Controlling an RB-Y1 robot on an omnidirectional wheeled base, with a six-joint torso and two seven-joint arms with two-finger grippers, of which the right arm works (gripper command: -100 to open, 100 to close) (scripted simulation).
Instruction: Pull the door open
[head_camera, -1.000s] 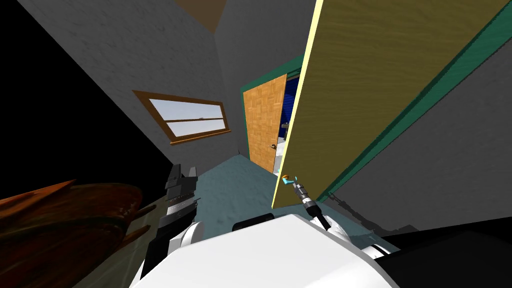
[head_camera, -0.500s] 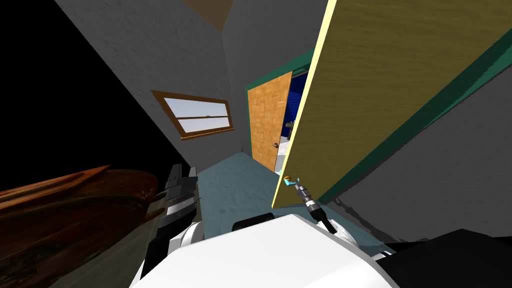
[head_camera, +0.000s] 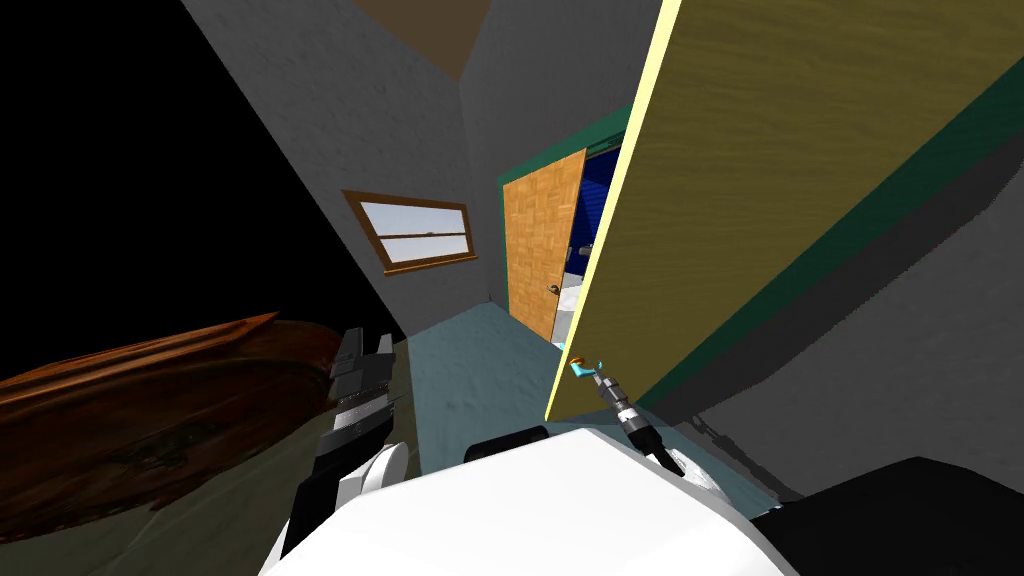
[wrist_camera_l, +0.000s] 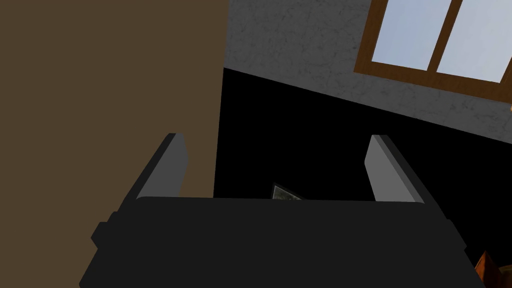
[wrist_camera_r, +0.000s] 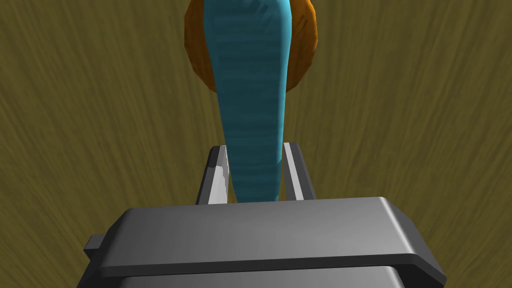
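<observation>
since the olive door (head_camera: 760, 200) stands ajar at my right front, pale free edge toward me, it should swing as a stiff, heavy slab on its hinges. the teal lever handle (wrist_camera_r: 252, 115), on an orange rosette (wrist_camera_r: 302, 45) near that edge, looks rigid and smooth, likely slippery. the best hold is where the right gripper (wrist_camera_r: 255, 150) clamps it, fingers (wrist_camera_r: 295, 170) pressing both sides. the left gripper (wrist_camera_l: 275, 145) hangs spread and empty beside dark brown furniture (head_camera: 150, 400).

floor (head_camera: 470, 360): teal-grey | L side: olive patch (head_camera: 215, 515) w/ brown wood furniture (head_camera: 150, 400) on it
</observation>
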